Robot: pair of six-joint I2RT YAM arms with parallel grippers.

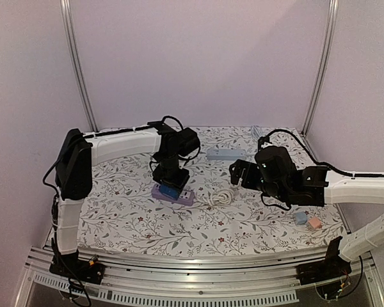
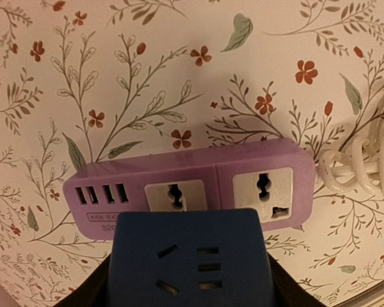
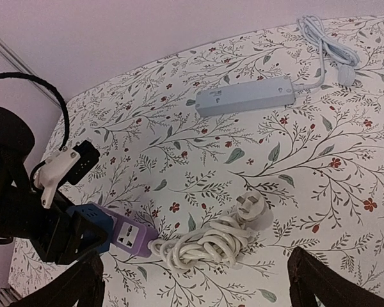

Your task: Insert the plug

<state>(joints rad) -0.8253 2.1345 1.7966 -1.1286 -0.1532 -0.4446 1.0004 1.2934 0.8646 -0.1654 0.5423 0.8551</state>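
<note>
A blue cube-shaped plug [image 2: 192, 262] sits between the dark fingers of my left gripper [image 2: 192, 284], which is shut on its sides. The plug hangs over the left socket [image 2: 175, 194] of a purple power strip [image 2: 198, 167] and hides that socket's lower half. Its pins are hidden. From above, the blue plug [image 1: 171, 190] is over the middle of the purple strip [image 1: 184, 197], under my left gripper [image 1: 169, 182]. My right gripper [image 1: 238, 173] hovers open to the right; between its fingertips [image 3: 195, 278] the coiled white cable shows on the tablecloth.
The strip's white cable [image 3: 205, 243] lies coiled to its right, ending in a white plug head [image 3: 255, 208]. A grey power strip [image 3: 245, 97] with its own cord lies at the back. Two small blocks [image 1: 307, 220] sit at the right front.
</note>
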